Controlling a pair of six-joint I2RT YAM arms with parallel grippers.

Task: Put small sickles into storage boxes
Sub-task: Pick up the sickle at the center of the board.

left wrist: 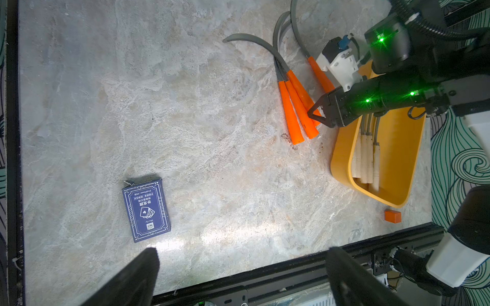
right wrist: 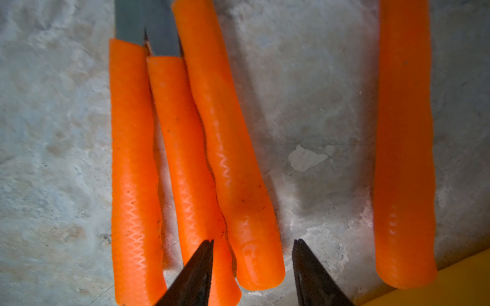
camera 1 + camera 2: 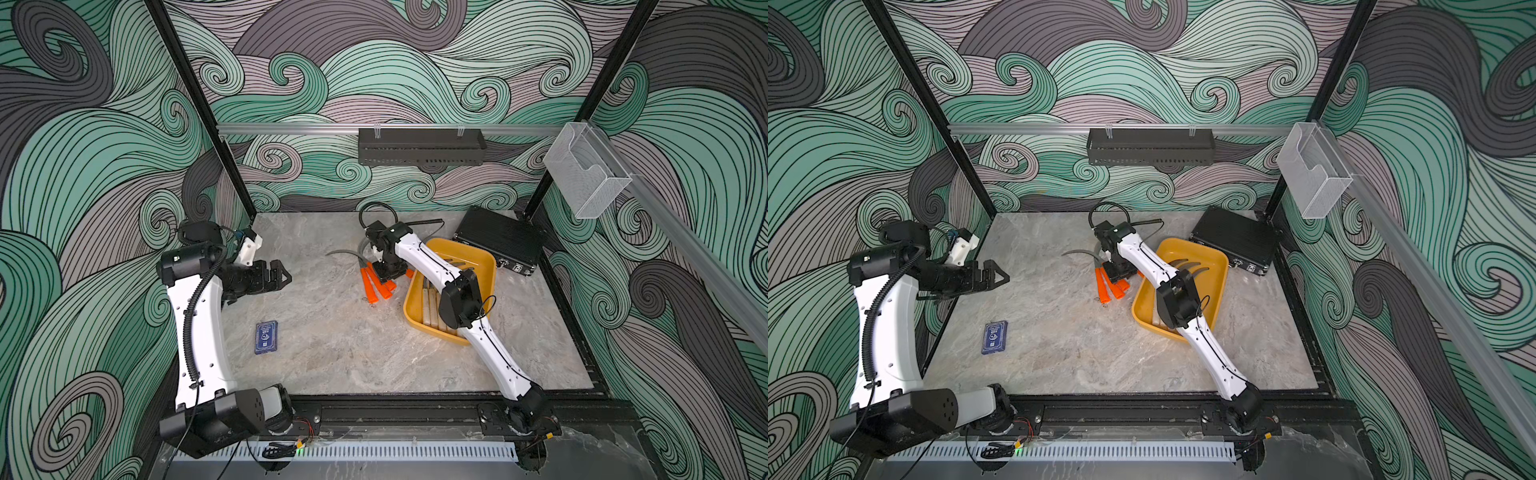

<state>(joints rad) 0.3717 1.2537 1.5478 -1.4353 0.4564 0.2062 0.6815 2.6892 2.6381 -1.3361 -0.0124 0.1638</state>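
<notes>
Three small sickles with orange handles (image 3: 374,286) (image 1: 291,116) lie bunched on the marble, grey blades (image 3: 345,253) curving toward the back. A fourth orange handle (image 2: 403,159) lies apart, beside the storage box. My right gripper (image 3: 388,276) (image 2: 253,254) points down over the bunch, open, its fingertips low on either side of one handle's end (image 2: 254,265), clear of it on one side. The yellow-orange storage box (image 3: 478,257) (image 1: 397,159) holds several pale-handled sickles (image 1: 367,161). My left gripper (image 3: 284,274) (image 1: 244,251) hangs wide open and empty at the left.
A blue card box (image 3: 266,336) (image 1: 146,209) lies at the front left. A small orange cube (image 1: 393,216) sits by the tray's near corner. A black ribbed case (image 3: 500,241) stands behind the tray. A black shelf (image 3: 422,145) and a wire-mesh bin (image 3: 586,170) hang on rails.
</notes>
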